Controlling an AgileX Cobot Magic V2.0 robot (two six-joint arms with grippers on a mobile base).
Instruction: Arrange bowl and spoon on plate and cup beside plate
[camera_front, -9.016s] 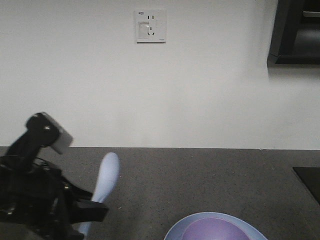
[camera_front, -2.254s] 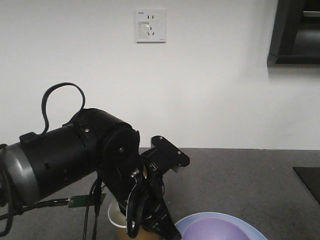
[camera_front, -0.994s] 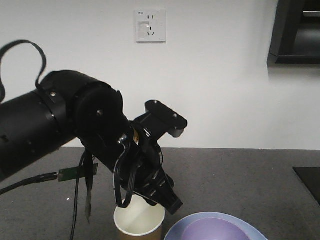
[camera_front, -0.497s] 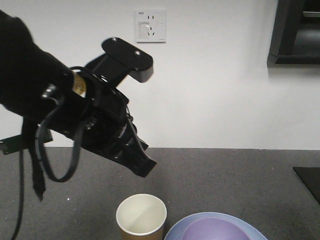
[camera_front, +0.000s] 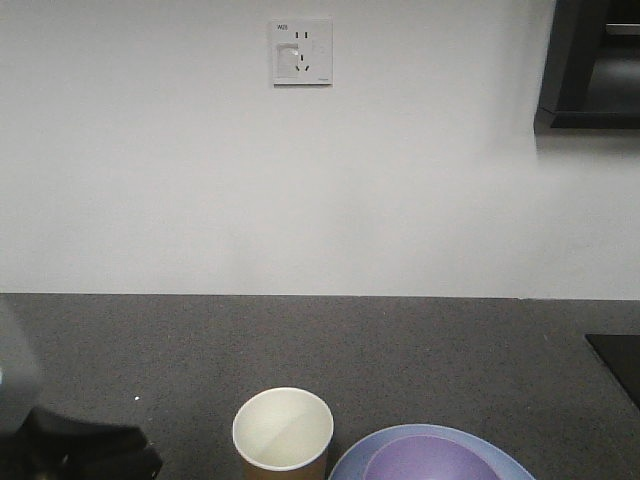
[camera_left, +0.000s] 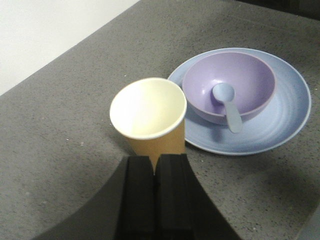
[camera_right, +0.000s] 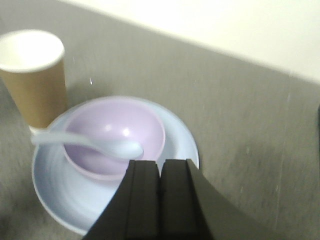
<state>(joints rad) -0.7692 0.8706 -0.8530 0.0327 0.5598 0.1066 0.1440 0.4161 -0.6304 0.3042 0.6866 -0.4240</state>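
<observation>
The brown paper cup (camera_left: 148, 112) stands upright on the grey counter, just left of the light blue plate (camera_left: 285, 117). The lavender bowl (camera_left: 245, 75) sits on the plate. The pale spoon (camera_left: 227, 102) lies with its scoop in the bowl and its handle over the rim. My left gripper (camera_left: 154, 159) is shut and empty, a little short of the cup's near side. My right gripper (camera_right: 160, 164) is shut and empty above the near edge of the plate (camera_right: 175, 145), by the bowl (camera_right: 115, 125). The front view shows the cup (camera_front: 283, 430), plate (camera_front: 348, 464) and bowl (camera_front: 430, 460) at its bottom edge.
A white wall with a socket (camera_front: 301, 51) runs behind the counter. A black flat object (camera_front: 618, 362) lies at the counter's right edge and a dark cabinet (camera_front: 590, 65) hangs top right. Part of my left arm (camera_front: 70, 455) shows bottom left.
My left arm set the cup down beside the plate, lifted off it and drew back to the bottom left of the front view. The cup now stands alone.
</observation>
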